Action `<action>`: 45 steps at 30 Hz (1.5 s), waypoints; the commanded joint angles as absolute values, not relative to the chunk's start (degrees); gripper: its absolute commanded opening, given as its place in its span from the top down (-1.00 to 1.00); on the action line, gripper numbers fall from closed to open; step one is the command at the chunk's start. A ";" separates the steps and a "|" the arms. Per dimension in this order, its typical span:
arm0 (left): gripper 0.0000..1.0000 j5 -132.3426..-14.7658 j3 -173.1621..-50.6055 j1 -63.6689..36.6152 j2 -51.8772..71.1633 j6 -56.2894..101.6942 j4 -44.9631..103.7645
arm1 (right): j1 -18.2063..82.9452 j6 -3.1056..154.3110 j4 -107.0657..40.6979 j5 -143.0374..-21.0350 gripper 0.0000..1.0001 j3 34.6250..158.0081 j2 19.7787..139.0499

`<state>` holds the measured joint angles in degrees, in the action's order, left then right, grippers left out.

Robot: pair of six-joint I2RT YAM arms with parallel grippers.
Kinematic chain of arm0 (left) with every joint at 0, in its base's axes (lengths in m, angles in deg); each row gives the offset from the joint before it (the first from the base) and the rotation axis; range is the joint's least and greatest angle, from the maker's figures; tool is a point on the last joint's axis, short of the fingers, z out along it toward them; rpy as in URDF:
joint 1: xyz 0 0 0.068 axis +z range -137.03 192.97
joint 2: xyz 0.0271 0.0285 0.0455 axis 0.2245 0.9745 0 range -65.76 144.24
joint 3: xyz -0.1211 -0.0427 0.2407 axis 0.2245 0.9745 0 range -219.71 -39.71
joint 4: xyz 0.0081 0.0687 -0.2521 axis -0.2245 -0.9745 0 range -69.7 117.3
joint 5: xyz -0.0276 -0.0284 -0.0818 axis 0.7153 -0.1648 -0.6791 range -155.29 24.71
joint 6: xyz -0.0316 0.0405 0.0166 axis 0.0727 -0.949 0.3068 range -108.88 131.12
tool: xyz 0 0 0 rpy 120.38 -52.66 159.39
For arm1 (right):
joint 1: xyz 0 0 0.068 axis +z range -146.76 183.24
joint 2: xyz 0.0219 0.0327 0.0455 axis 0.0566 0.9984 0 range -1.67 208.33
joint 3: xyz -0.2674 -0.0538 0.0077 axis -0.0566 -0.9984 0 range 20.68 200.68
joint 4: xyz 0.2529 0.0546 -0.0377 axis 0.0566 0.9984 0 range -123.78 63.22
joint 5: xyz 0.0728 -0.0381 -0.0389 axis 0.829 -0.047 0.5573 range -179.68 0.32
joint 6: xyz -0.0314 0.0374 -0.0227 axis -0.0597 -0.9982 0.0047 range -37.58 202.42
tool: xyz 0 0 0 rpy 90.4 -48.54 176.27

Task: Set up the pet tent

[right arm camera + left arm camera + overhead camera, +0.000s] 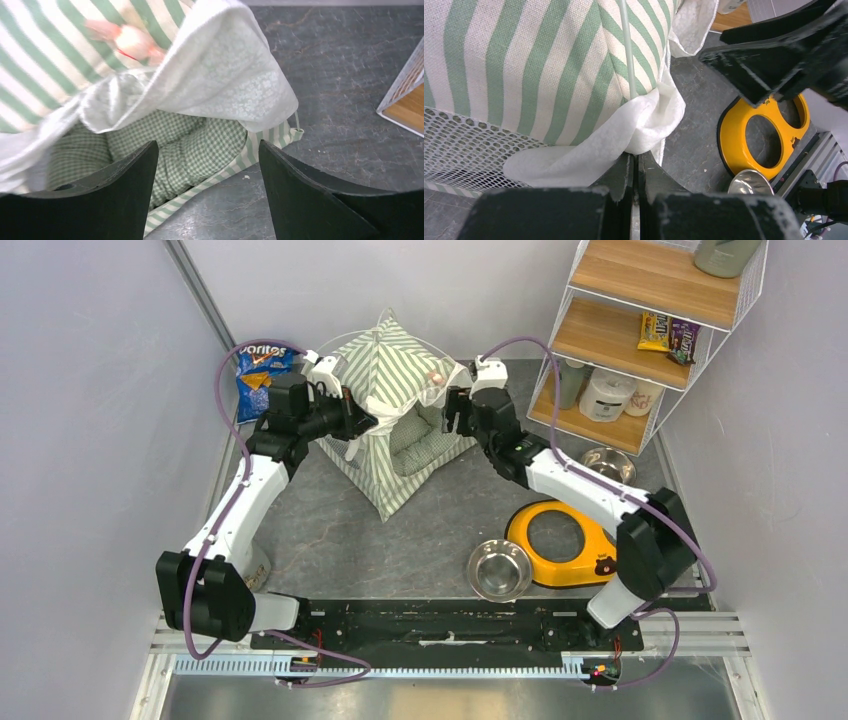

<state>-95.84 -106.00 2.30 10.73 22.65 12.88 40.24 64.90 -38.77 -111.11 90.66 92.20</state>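
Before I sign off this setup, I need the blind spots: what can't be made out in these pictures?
Foot of the pole: left wrist view, hidden behind the white flap.
The pink blob on the tent: right wrist view, blurred.
The cushion: same view, upper edge under the flap.
Top-shelf container: top view, cut by the edge.

One striped tent [385,365] with one checked cushion [415,435] inside. Two robot arms, the left arm [240,510] and the right arm [575,485]. Two steel bowls, the near bowl [498,570] and the far bowl [607,462]. One yellow bowl holder [575,570]. One blue chip bag [262,375]. One wire rack [600,335] showing three wooden shelves: one jar [725,255] on top, two candy packs [655,330] in the middle, three containers [607,395] at the bottom
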 commanded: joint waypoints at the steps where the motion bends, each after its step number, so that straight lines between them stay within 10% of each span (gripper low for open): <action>1: 0.96 -95.93 -107.50 2.37 11.52 23.17 10.47 | 40.15 64.80 -37.24 -101.16 -0.58 89.89 89.91; 16: 0.96 -99.29 -106.85 2.43 9.02 24.64 10.90 | 43.86 46.19 -50.29 -66.52 0.38 104.80 116.94; 27: 0.96 -107.71 -107.47 2.51 7.80 29.88 18.06 | 46.47 42.08 -51.47 -71.19 0.36 102.68 119.31; 45: 0.96 -100.71 -104.97 2.69 5.61 21.36 16.98 | 46.41 54.26 -29.88 -100.45 -0.34 87.21 82.47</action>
